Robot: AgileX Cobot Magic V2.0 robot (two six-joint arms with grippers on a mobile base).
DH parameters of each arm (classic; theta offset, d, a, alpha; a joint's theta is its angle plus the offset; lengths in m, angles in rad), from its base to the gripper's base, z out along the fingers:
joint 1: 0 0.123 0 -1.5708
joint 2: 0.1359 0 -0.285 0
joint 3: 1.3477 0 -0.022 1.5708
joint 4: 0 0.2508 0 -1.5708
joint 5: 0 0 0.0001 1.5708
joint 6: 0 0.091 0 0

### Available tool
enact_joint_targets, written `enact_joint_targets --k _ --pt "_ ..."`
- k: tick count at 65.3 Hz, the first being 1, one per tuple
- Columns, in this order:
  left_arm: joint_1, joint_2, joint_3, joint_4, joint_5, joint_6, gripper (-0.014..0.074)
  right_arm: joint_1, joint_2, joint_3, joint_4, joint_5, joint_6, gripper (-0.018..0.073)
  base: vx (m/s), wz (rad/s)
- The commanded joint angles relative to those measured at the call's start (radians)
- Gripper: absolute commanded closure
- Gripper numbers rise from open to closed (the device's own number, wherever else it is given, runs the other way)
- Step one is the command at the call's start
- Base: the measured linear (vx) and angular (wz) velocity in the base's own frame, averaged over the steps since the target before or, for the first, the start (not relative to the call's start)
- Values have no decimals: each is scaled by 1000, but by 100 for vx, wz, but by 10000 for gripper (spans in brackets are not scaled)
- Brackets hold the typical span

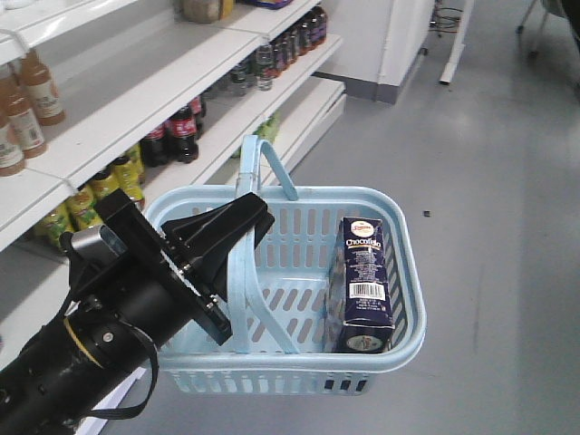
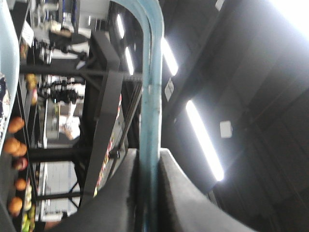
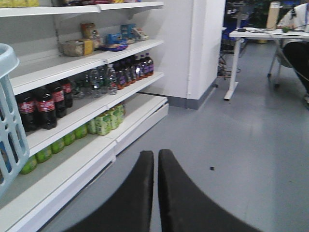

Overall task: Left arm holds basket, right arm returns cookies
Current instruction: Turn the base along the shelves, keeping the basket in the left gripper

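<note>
The cookies (image 1: pixel 365 283) stand upright inside the basket (image 1: pixel 419 304), at the end away from the left arm and close against the wall. In my judgement the right arm should descend from above with jaws spread wider than the carton, grip its narrow faces, and lift clear of the rim before turning to the shelf (image 3: pixel 72 159). The left end effector (image 1: pixel 243 227) is clamped narrow on both hoop handles (image 2: pixel 150 96), while the right end effector (image 3: pixel 155 166) has its jaws almost together, holding nothing.
</note>
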Motion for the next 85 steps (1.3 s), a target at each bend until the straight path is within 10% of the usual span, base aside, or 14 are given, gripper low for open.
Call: enact_joint_targets --k 1,85 --pt "-5 -34 -30 -8 -138 0 596 -5 -9 18 -3 -76 -9 566 -4 -65" --pt "-5 -34 -30 -8 -138 0 596 -5 -9 18 -3 -76 -9 566 1 -27"
